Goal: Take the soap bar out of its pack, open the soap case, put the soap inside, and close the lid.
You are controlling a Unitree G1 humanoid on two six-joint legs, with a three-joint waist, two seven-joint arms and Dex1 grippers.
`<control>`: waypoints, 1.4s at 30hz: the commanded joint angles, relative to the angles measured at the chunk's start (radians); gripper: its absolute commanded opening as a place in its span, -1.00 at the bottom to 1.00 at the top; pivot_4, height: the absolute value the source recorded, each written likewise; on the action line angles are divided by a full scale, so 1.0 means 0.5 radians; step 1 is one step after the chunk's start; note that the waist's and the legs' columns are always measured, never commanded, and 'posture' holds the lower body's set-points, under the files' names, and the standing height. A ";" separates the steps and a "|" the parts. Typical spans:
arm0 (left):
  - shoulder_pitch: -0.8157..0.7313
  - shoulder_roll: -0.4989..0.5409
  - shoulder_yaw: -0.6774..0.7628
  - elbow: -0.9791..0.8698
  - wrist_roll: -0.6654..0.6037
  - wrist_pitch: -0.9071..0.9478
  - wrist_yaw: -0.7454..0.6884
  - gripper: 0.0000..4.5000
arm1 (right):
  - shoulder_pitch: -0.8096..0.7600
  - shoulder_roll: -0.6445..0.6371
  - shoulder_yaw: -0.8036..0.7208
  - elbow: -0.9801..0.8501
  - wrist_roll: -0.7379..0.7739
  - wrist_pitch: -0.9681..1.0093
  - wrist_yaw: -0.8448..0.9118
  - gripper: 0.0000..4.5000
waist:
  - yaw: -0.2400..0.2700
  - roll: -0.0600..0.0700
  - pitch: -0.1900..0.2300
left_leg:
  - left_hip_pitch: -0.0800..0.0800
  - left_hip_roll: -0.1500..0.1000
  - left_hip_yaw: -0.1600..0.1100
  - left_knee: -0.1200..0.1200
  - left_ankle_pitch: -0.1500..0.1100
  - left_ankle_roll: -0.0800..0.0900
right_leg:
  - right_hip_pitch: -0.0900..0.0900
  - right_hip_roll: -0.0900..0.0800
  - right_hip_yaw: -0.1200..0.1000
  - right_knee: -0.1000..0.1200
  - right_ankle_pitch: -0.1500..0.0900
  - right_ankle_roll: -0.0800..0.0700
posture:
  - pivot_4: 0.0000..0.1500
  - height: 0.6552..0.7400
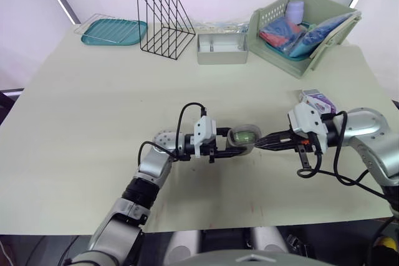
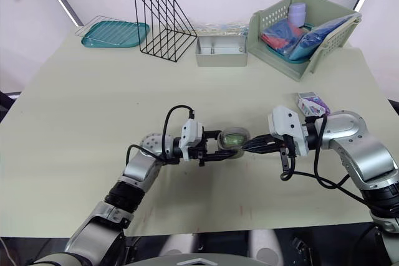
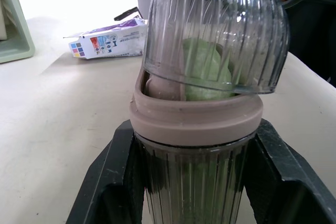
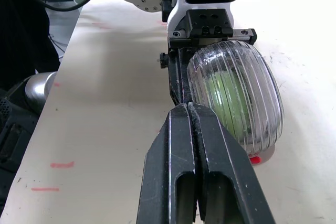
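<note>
No word, brand or number clear enough to read anywhere. Printing only on the pale end panel of the purple soap pack [image 3: 107,43], lying on the desk [image 3: 52,119] beyond the soap case [image 3: 197,119]: a small block of coloured squares, then several lines of fine print beside it, too small to make out. Short red dashes [image 4: 62,164] on the desk off to one side of the soap case, bearing no letters or digits.

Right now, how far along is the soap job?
Done: the soap sits inside the soap case, and its pack lies aside on the table. In hand: the left gripper clamps the case, and the shut right gripper is at the lid. Left: the lid is tilted up off the rim, not closed.
</note>
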 commanded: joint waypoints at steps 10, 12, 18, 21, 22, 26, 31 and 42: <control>0.027 0.022 0.003 0.023 0.069 -0.004 0.030 -0.16 | -0.062 0.021 -0.022 0.019 -0.022 -0.079 0.012 -0.98 | 0.000 0.000 0.000 | 0.000 0.000 0.000 0.000 0.000 0.000 | 0.000 0.000 0.000 0.000 0.000 0.000 | 1.00 1.00; 0.025 0.022 0.003 0.027 0.070 -0.007 0.029 -0.16 | -0.066 0.024 -0.021 0.023 -0.023 -0.079 0.015 -0.98 | 0.000 0.000 0.000 | 0.000 0.000 0.000 0.000 0.000 0.000 | 0.000 0.000 0.000 0.000 0.000 0.000 | 1.00 1.00; 0.018 0.020 0.002 0.036 0.071 -0.012 0.025 -0.16 | -0.072 0.031 -0.024 0.017 -0.024 -0.071 0.021 -0.98 | 0.000 0.000 0.000 | 0.000 0.000 0.000 0.000 0.000 0.000 | 0.000 0.000 0.000 0.000 0.000 0.000 | 1.00 1.00; 0.016 0.019 0.001 0.040 0.073 -0.015 0.025 -0.16 | -0.071 0.031 -0.024 0.014 -0.021 -0.067 0.024 -0.98 | 0.000 0.000 0.000 | 0.000 0.000 0.000 0.000 0.000 0.000 | 0.000 0.000 0.000 0.000 0.000 0.000 | 1.00 1.00; 0.017 0.019 0.001 0.039 0.073 -0.015 0.025 -0.16 | -0.065 0.026 -0.024 0.007 -0.014 -0.059 0.030 -0.98 | 0.000 0.000 0.000 | 0.000 0.000 0.000 0.000 0.000 0.000 | 0.000 0.000 0.000 0.000 0.000 0.000 | 1.00 1.00; 0.017 0.017 0.000 0.038 0.075 -0.016 0.027 -0.16 | -0.019 -0.023 -0.024 -0.021 0.001 -0.034 0.077 -0.98 | 0.000 0.000 0.000 | 0.000 0.000 0.000 0.000 0.000 0.000 | 0.000 0.000 0.000 0.000 0.000 0.000 | 1.00 1.00; 0.019 0.016 0.000 0.038 0.078 -0.017 0.027 -0.16 | 0.030 -0.073 -0.032 -0.035 0.008 -0.013 0.117 -0.98 | 0.001 0.000 0.000 | 0.000 0.000 0.000 0.000 0.000 0.000 | 0.000 0.000 0.000 0.000 0.000 0.000 | 1.00 1.00; 0.020 0.014 0.000 0.037 0.076 -0.016 0.024 -0.16 | 0.026 -0.114 -0.085 0.304 -0.112 -0.194 0.125 -0.98 | 0.000 0.000 0.000 | 0.000 0.000 0.001 0.000 0.000 0.000 | 0.000 0.000 0.000 0.000 0.000 0.000 | 1.00 1.00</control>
